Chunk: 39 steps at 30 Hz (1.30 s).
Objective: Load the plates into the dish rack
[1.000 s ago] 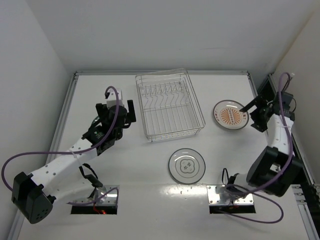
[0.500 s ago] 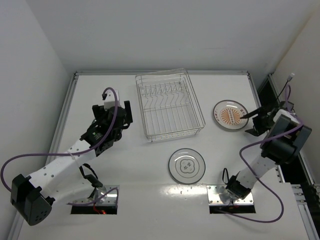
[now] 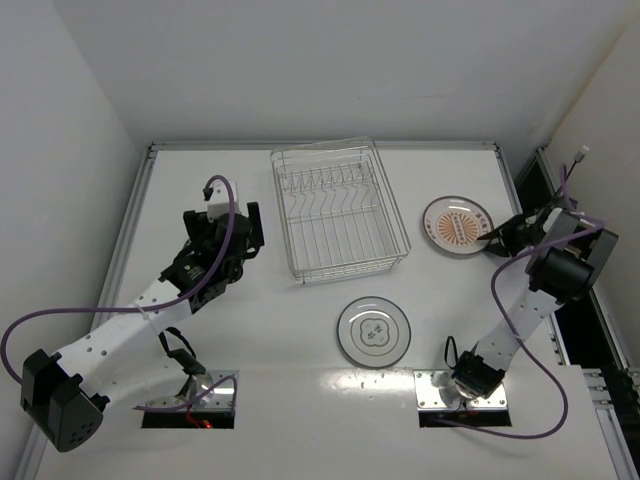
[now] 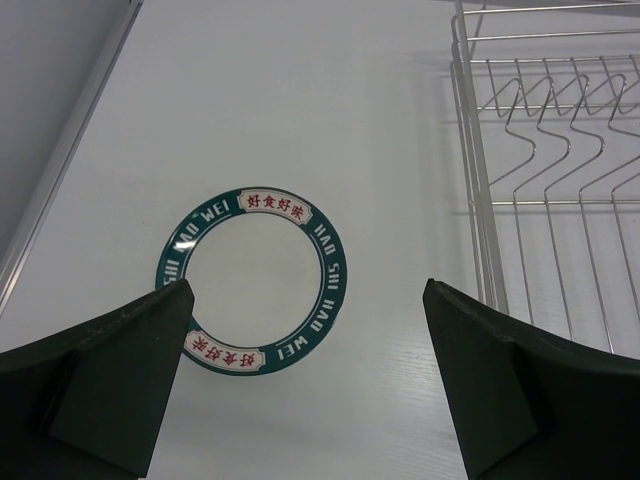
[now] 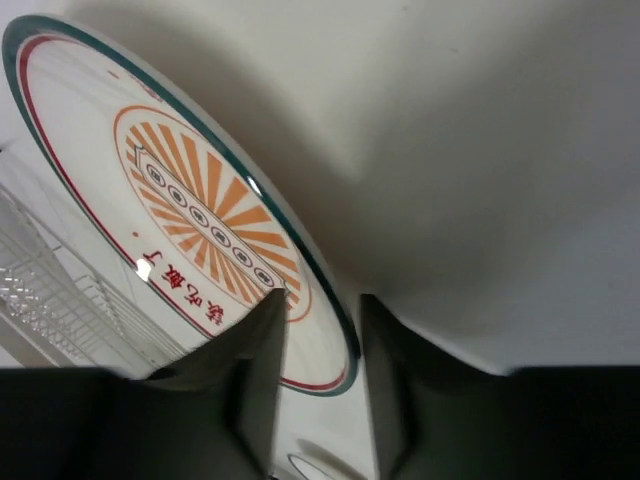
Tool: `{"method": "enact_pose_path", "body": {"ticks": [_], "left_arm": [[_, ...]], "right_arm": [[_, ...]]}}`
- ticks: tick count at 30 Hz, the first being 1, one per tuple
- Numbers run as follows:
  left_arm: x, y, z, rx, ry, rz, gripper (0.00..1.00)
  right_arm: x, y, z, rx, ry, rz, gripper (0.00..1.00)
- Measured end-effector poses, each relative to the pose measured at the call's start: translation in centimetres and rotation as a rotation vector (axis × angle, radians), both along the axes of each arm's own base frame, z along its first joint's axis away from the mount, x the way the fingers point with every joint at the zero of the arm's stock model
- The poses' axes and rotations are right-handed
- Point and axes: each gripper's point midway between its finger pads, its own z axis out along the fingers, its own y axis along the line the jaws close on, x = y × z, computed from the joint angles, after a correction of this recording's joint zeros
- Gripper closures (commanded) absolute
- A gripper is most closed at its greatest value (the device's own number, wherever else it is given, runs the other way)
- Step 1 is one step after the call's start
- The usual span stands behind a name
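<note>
The orange-red rimmed plate (image 3: 455, 225) lies at the table's right side, its sunburst pattern filling the right wrist view (image 5: 180, 200). My right gripper (image 3: 492, 238) clamps its near rim, one finger over the top face and one beneath (image 5: 320, 340). The dark-rimmed plate (image 3: 375, 332) rests flat at the front centre, untouched. The silver wire dish rack (image 3: 338, 212) stands at the back centre with nothing in it. Left of the rack, my left gripper (image 3: 232, 232) hovers wide open above the table (image 4: 305, 320), holding nothing.
A white plate with a green printed rim lies on the table under the left gripper. The rack's left wall and tines (image 4: 540, 150) sit close on that gripper's right. Raised rails edge the table, and a wall (image 3: 600, 120) stands close behind the right arm.
The right gripper's fingers have come together on the orange-red plate's rim, and the plate has shifted slightly left and back. The left arm has barely moved.
</note>
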Motion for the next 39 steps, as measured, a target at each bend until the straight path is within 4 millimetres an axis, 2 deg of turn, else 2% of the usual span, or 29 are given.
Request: {"method": "enact_pose_path", "body": {"ticks": [1,2,3,9,12,13,16,21,23,25,27,30,33,35,37,39], "left_arm": [[0.0,0.0,0.0,0.001,0.000,0.001,0.00],[0.0,0.1,0.0,0.002,0.000,0.003,0.00],[0.0,0.1,0.0,0.003,0.001,0.004,0.00],[-0.1,0.3,-0.1,0.010,0.005,0.010,0.00],[-0.2,0.4,-0.1,0.012,0.004,0.015,0.00],[-0.2,0.4,0.0,0.012,0.003,0.017,0.00],[-0.2,0.6,0.0,0.016,0.001,0.025,0.00],[-0.2,0.9,0.1,0.023,-0.002,0.040,0.00],[-0.2,0.9,0.1,0.024,-0.002,0.041,0.00],[-0.2,0.9,0.1,0.024,-0.002,0.042,0.00],[-0.2,0.9,0.1,0.025,-0.003,0.043,0.00],[-0.3,1.0,0.1,0.027,-0.003,0.047,0.00],[-0.3,1.1,0.1,0.028,-0.004,0.050,0.00],[-0.3,1.1,0.1,0.028,-0.005,0.051,0.00],[-0.3,1.1,0.1,0.029,-0.004,0.052,0.00],[-0.3,1.1,0.1,0.029,-0.005,0.053,0.00]], "right_arm": [[0.2,0.1,-0.1,0.005,-0.005,0.008,0.80],[0.3,0.3,-0.2,0.012,-0.008,0.014,0.95],[0.3,0.5,-0.4,0.019,-0.013,0.022,1.00],[1.3,1.6,1.8,0.041,-0.087,0.055,1.00],[2.0,1.8,4.7,-0.053,-0.119,0.058,1.00],[2.2,2.0,6.1,-0.102,-0.136,0.059,1.00],[3.1,3.5,12.9,-0.300,-0.242,0.072,1.00],[5.1,10.2,27.7,-0.597,-0.560,0.138,1.00],[6.1,13.1,31.8,-0.667,-0.663,0.173,1.00],[7.1,15.4,34.0,-0.732,-0.715,0.201,1.00],[8.1,17.5,34.2,-0.809,-0.716,0.235,1.00],[9.5,20.1,31.2,-0.900,-0.645,0.308,1.00],[10.1,20.9,26.9,-0.993,-0.525,0.381,1.00],[10.2,21.2,24.8,-1.050,-0.462,0.423,1.00],[10.4,21.4,23.4,-1.108,-0.412,0.454,1.00],[10.8,21.8,23.0,-1.147,-0.394,0.466,1.00]]}}
